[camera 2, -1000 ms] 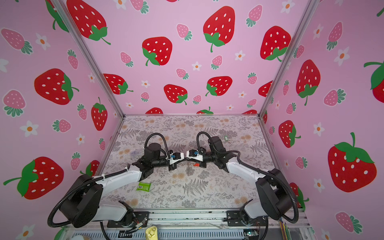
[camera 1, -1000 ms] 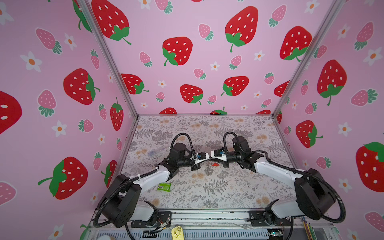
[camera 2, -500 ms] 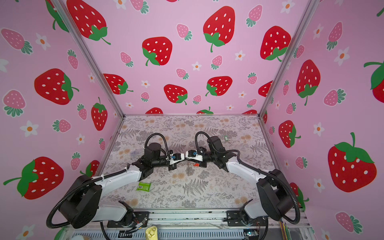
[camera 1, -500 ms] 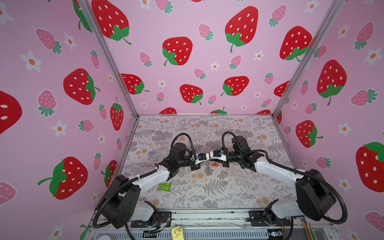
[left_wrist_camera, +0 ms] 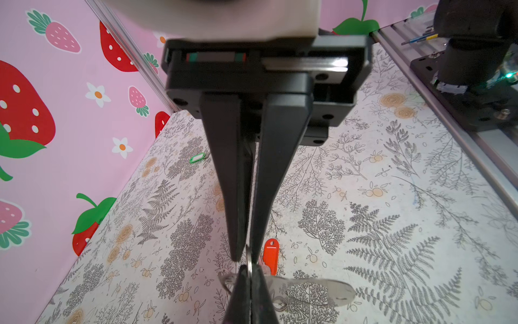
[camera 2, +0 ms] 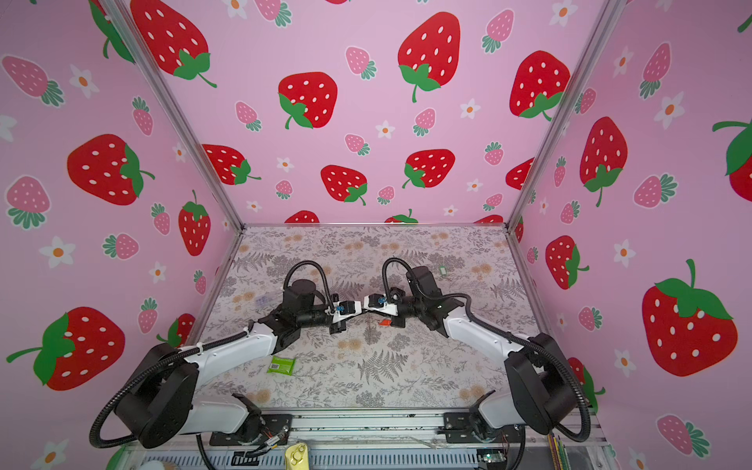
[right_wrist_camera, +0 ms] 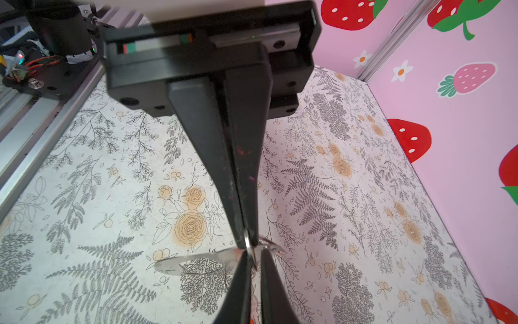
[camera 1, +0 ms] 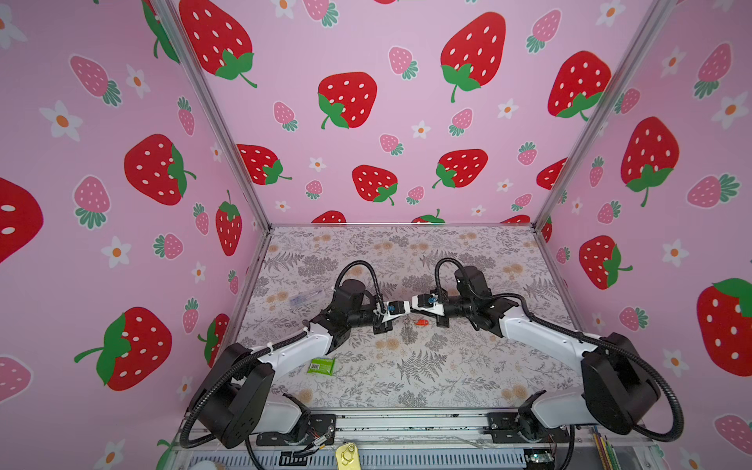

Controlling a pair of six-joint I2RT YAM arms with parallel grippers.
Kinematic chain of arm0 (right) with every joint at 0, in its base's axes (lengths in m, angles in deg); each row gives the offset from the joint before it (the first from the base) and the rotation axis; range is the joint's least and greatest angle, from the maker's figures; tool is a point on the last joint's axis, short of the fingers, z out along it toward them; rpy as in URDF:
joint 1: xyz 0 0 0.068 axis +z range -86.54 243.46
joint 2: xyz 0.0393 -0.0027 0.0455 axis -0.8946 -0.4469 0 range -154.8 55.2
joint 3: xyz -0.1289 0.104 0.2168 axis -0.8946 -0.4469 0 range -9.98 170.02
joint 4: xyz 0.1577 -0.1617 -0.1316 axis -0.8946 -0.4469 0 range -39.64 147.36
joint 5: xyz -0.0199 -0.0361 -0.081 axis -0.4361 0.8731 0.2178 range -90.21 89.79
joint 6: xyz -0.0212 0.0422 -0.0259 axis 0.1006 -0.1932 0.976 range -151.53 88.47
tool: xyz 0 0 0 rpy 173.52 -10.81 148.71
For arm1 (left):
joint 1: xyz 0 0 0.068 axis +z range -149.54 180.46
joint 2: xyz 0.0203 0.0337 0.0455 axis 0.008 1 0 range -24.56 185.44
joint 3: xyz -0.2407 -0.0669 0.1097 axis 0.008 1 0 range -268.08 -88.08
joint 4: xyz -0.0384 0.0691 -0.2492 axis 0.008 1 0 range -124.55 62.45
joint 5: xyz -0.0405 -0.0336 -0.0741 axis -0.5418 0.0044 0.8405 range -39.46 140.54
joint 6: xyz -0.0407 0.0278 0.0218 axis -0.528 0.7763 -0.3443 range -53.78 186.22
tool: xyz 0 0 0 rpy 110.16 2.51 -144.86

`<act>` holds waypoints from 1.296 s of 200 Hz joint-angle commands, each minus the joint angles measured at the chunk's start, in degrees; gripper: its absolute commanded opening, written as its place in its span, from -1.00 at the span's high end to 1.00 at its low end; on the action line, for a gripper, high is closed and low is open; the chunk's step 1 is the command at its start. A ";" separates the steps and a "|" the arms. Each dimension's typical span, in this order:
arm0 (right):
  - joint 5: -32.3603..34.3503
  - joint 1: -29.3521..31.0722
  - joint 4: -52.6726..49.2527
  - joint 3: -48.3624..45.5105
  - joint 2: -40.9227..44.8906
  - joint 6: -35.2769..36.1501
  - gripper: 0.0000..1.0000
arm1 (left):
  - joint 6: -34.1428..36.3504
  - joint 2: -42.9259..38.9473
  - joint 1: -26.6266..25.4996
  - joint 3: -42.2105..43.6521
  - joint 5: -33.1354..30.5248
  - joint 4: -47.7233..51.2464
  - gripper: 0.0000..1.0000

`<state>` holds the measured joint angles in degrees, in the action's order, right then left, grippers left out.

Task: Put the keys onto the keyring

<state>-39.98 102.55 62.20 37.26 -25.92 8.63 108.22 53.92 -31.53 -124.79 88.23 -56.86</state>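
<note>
Right claw [right_wrist_camera: 246, 242] has edged toward left claw [left_wrist_camera: 245, 257]; both clamp one metal ring [left_wrist_camera: 249, 266] mid-desk. We judge gentle prying best before threading the red key [left_wrist_camera: 270, 255].

Both top views look from high above the near edge, tilted down toward the far wall [camera 1: 407, 49]. Wide and distant, they share nearly the same scene: the whole table [camera 1: 407, 378] and the side walls [camera 2: 101, 203]. The left wrist camera sits just behind the left gripper [left_wrist_camera: 246, 256], very close, looking along its fingers [left_wrist_camera: 224, 168] toward the right of the scene, with the near rail [left_wrist_camera: 448, 117] at one edge. The right wrist camera sits likewise behind the right gripper [right_wrist_camera: 246, 242], facing left. Both wrist views share the metal ring [left_wrist_camera: 248, 259] where the two grippers' tips meet.
</note>
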 commanded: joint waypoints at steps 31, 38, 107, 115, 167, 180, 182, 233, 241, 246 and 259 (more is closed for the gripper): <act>-2.34 0.11 5.28 -2.76 0.93 -1.80 1.00 | -1.72 -0.15 -0.41 -0.87 -1.45 4.24 0.65; -2.37 -0.02 7.50 -4.34 1.31 -2.87 1.00 | -2.22 -0.47 -0.21 -0.46 -1.65 4.12 0.64; -6.41 -0.86 22.84 -10.85 0.70 -10.88 1.00 | -6.72 -1.75 0.75 4.10 -0.34 -1.16 0.63; -6.46 -0.86 23.00 -10.98 0.60 -10.72 1.00 | -6.99 -1.62 0.73 4.20 -0.49 -1.55 0.63; -7.62 -1.03 22.42 -10.75 -0.33 -9.08 1.00 | -9.75 -0.37 1.40 3.95 1.68 -6.59 0.63; -7.59 -1.03 22.32 -10.72 -0.50 -8.97 1.00 | -9.74 -0.42 1.40 3.76 2.71 -6.61 0.63; -7.58 -1.03 22.32 -10.63 -0.57 -8.92 1.00 | -9.74 -0.45 1.40 3.75 2.84 -6.54 0.63; -7.80 -1.32 22.03 -10.39 -0.63 -8.66 1.00 | -8.78 -0.10 1.40 2.71 5.10 -5.57 0.70; -8.03 -1.30 21.97 -10.39 -0.72 -8.70 1.00 | -8.69 -0.12 1.40 2.61 5.28 -5.36 0.71; -8.08 -1.30 21.97 -10.41 -0.73 -8.69 1.00 | -8.60 -0.17 1.43 2.53 5.33 -5.29 0.71; -8.18 -1.30 21.89 -10.35 -0.95 -8.62 1.00 | -8.50 -0.34 1.40 2.43 5.37 -5.27 0.73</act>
<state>-46.34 101.52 83.47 26.68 -26.07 -1.27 98.97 53.48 -30.24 -120.49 91.22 -61.62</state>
